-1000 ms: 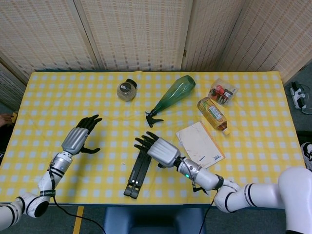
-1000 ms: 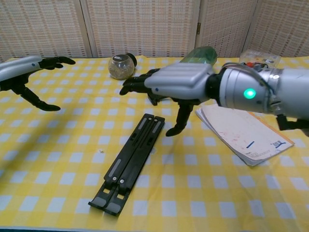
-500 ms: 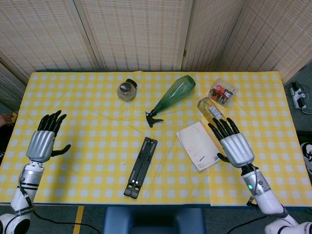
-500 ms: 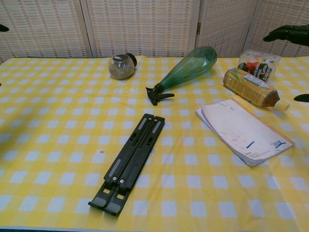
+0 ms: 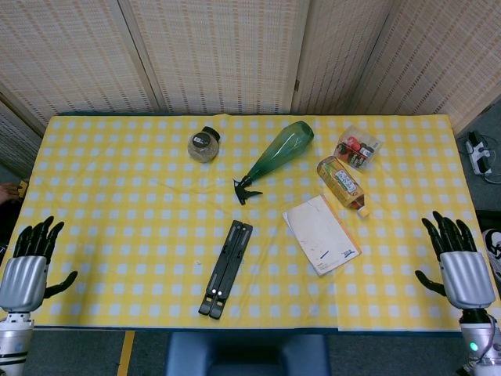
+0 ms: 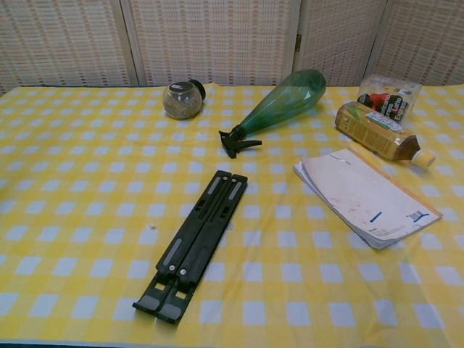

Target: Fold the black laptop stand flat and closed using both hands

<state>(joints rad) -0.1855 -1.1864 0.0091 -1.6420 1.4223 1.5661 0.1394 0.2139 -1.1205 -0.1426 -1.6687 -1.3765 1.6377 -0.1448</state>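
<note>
Head view gives me the yellow checked tabletop with my left hand at its near left edge and my right hand at its near right edge, both released, fingers spread, holding nothing. The black laptop stand lies folded flat between them, well apart from either. Nearer my right hand sit a notebook, a green spray bottle, a tea bottle, and a small jar further toward my left.

Head view looks steeply down; chest view low, nearer; both share table.
</note>
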